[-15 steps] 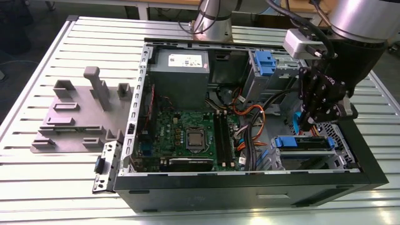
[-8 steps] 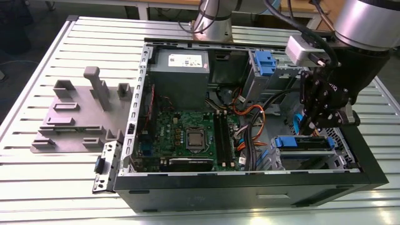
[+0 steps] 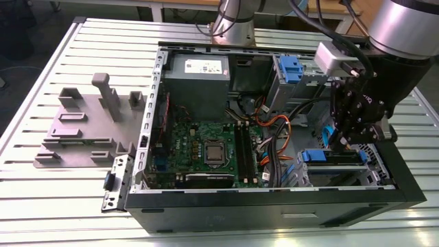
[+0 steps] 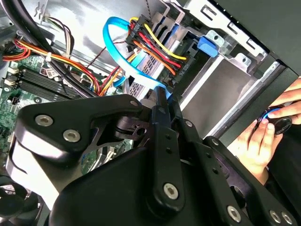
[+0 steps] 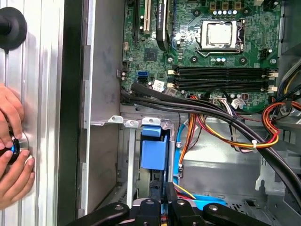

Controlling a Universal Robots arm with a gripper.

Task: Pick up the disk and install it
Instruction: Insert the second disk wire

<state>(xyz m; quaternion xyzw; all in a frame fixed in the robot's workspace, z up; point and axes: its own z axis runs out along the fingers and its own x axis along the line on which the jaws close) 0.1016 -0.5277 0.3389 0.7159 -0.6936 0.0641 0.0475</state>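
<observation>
On the slatted metal table [image 3: 82,206] stands the open computer case [image 3: 274,206]; the gripper [image 3: 360,139], fingers narrowed together, hangs just above the disk [image 3: 334,157] seated in its bay.

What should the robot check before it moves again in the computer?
1. Computer case open on top: ok.
2. Gripper down by the drive bay at the exterior view's right: ok.
3. Disk sitting fully in the bay under the gripper: cannot tell.
4. Blue cable away from the gripper: not ok, in the second wrist view it runs right up to it.
5. Person's hand outside the case: ok, it holds a small black device beside it.
</observation>
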